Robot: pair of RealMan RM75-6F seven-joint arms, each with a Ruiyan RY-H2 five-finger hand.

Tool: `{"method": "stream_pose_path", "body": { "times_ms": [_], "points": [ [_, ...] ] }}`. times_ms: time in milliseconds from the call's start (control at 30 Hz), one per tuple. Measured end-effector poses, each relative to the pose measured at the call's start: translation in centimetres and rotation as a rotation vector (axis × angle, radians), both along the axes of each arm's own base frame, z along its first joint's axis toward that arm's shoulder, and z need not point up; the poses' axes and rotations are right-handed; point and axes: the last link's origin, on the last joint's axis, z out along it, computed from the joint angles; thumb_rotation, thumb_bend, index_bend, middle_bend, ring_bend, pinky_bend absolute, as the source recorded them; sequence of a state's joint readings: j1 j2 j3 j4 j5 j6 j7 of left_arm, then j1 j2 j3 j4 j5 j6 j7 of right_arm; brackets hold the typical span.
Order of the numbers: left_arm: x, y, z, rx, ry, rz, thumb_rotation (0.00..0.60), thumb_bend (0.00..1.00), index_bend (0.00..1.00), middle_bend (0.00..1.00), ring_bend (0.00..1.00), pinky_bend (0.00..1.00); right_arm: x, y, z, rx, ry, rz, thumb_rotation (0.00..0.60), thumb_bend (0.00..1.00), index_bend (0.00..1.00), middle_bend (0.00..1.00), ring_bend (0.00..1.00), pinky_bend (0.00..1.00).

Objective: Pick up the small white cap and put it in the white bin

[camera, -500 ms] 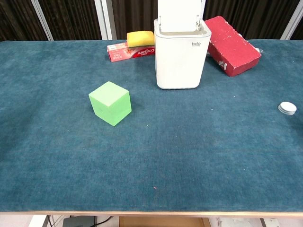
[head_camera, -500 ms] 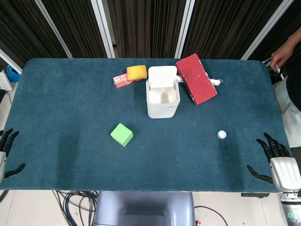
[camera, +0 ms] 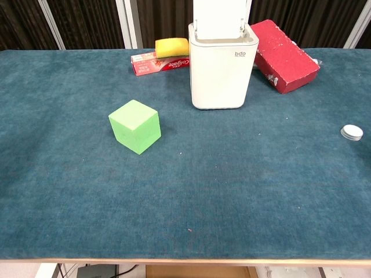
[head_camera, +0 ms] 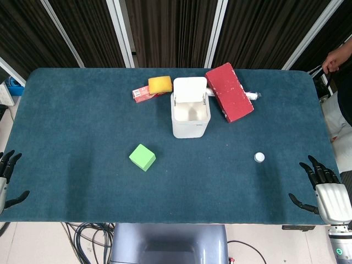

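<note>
The small white cap [head_camera: 259,157] lies flat on the blue table, right of centre; the chest view shows the cap [camera: 351,132] near its right edge. The white bin [head_camera: 190,114] stands upright at mid-table with its lid flipped up at the back, and the bin [camera: 221,66] fills the top centre of the chest view. My right hand [head_camera: 322,185] hovers over the table's front right corner, fingers spread, holding nothing, well to the right of and nearer than the cap. My left hand [head_camera: 6,179] hovers at the front left edge, fingers apart and empty.
A green cube [head_camera: 142,157] sits left of the bin. Beside the bin lie a yellow sponge [head_camera: 159,84], a red toothpaste box [head_camera: 142,94] and a red brick [head_camera: 229,91]. A person's arm [head_camera: 336,59] shows at the far right edge.
Both hands and all the table objects stay put. Only the person's arm at the far right has shifted slightly.
</note>
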State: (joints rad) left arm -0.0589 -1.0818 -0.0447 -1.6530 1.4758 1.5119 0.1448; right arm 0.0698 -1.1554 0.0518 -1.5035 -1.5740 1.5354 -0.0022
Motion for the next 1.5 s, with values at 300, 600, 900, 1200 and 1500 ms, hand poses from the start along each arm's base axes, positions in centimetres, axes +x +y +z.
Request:
{"method": "stream_pose_path", "body": {
  "times_ms": [300, 600, 900, 1200, 1500],
  "points": [
    [0.1, 0.0, 0.0, -0.001, -0.003, -0.001, 0.600, 0.17, 0.15, 0.14, 0.01, 0.03, -0.1, -0.2, -0.1, 0.008, 0.005, -0.004, 0.600, 0.12, 0.15, 0.11, 0.14, 0.23],
    [0.1, 0.0, -0.3, -0.016, 0.001, 0.001, 0.600, 0.17, 0.15, 0.14, 0.01, 0.03, 0.3, -2.6, -0.4, 0.099, 0.021, -0.013, 0.600, 0.10, 0.20, 0.10, 0.13, 0.23],
    [0.1, 0.0, 0.0, -0.005, -0.004, 0.005, 0.600, 0.17, 0.15, 0.14, 0.01, 0.03, 1.1, -9.4, -1.4, 0.295, 0.075, -0.073, 0.600, 0.08, 0.20, 0.10, 0.13, 0.23],
    [0.1, 0.0, 0.0, -0.008, -0.006, 0.005, 0.600, 0.17, 0.15, 0.14, 0.01, 0.03, 1.6, -16.4, -4.1, 0.397, 0.157, -0.168, 0.600, 0.08, 0.23, 0.10, 0.13, 0.23],
    [0.1, -0.1, 0.0, -0.010, -0.007, 0.006, 0.600, 0.17, 0.15, 0.14, 0.01, 0.03, 1.4, -18.3, -7.1, 0.406, 0.172, -0.188, 0.600, 0.08, 0.29, 0.10, 0.13, 0.23]
  ]
}}
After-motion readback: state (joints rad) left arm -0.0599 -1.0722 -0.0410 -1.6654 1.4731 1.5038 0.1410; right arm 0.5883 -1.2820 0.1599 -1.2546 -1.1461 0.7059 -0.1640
